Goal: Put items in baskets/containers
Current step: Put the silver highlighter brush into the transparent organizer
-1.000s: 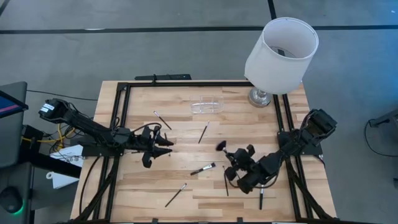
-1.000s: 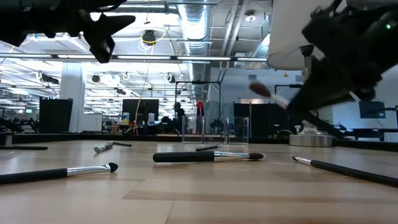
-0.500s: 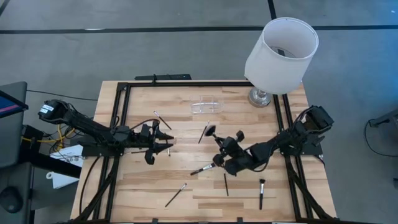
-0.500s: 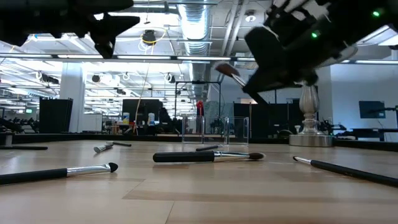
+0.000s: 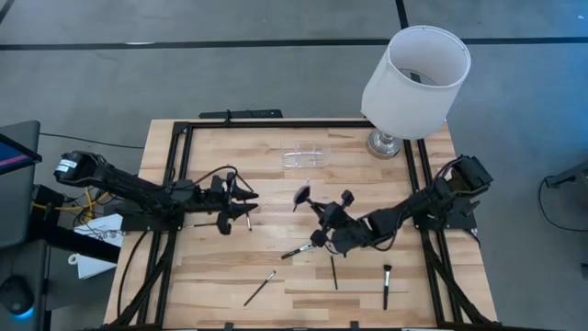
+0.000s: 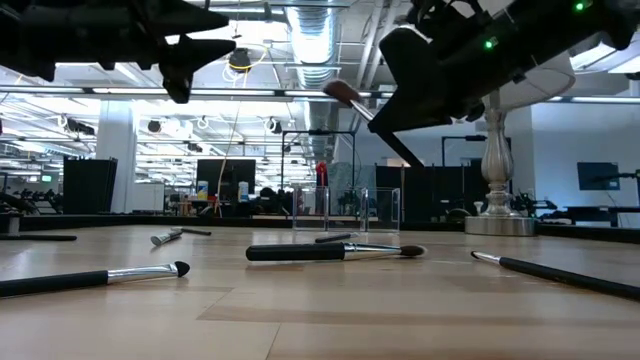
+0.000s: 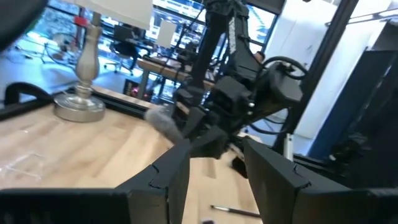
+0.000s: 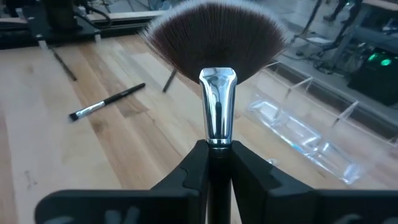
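On the desk's left side: left gripper point(image 5: 246, 210) hovers above the wood with its fingers apart and nothing between them, pointing toward the middle.
Left-side brushes: silver-handled brush point(image 5: 241, 178) lies just beyond the left gripper; a black-handled brush point(image 5: 260, 288) lies near the front edge, left of centre.
Desk: slatted wooden desk point(image 5: 367, 285) with a black frame around it.
Centre: short black brush point(image 5: 300, 249) lies on the wood just left of the right gripper; thin brush point(image 5: 333, 272) lies a little nearer the front.
Far centre: clear organizer point(image 5: 304, 156) stands by the far edge, well apart from both arms; nothing can be made out inside it.
Right gripper: right gripper point(image 8: 214, 163) is raised over the middle of the desk, clamped on the handle of a fan brush point(image 8: 217, 46), whose spread bristles point toward the clear organizer.
Right front: black brush point(image 5: 386, 285) lies near the front edge, apart from the others.
Far right: white lamp point(image 5: 415, 76) stands on the far right corner.
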### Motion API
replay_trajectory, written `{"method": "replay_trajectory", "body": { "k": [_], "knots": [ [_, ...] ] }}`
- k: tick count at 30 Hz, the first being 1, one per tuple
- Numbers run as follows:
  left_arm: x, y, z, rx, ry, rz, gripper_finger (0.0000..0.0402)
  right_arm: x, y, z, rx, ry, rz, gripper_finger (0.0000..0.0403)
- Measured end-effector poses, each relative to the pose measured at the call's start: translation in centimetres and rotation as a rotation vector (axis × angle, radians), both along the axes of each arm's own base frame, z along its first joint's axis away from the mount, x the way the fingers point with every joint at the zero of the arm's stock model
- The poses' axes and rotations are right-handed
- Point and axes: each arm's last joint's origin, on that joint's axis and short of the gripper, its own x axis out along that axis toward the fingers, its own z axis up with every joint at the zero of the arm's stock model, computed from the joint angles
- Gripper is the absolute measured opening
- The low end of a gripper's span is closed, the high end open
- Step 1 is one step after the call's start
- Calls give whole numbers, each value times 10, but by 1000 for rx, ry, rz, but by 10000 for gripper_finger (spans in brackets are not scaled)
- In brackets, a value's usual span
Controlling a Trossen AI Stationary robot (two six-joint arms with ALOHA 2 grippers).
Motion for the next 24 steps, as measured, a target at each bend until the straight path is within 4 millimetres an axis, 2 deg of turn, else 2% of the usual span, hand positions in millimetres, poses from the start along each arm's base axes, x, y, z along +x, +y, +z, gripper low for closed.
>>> {"method": "replay_trajectory", "body": {
  "k": [8,14,20,24],
  "knots": [
    [-4,-18,0,-38,2,-89,149,6,-4,4,-23,4,64,42],
    [-7,-24,2,-55,-19,-27,149,12,-6,7,1,18,192,47],
    [-8,-25,4,-62,-38,-15,149,0,-7,-6,-38,-39,237,45],
    [-8,-22,7,-37,-65,48,149,-9,-20,-12,-44,-152,270,45]
  ]
}}
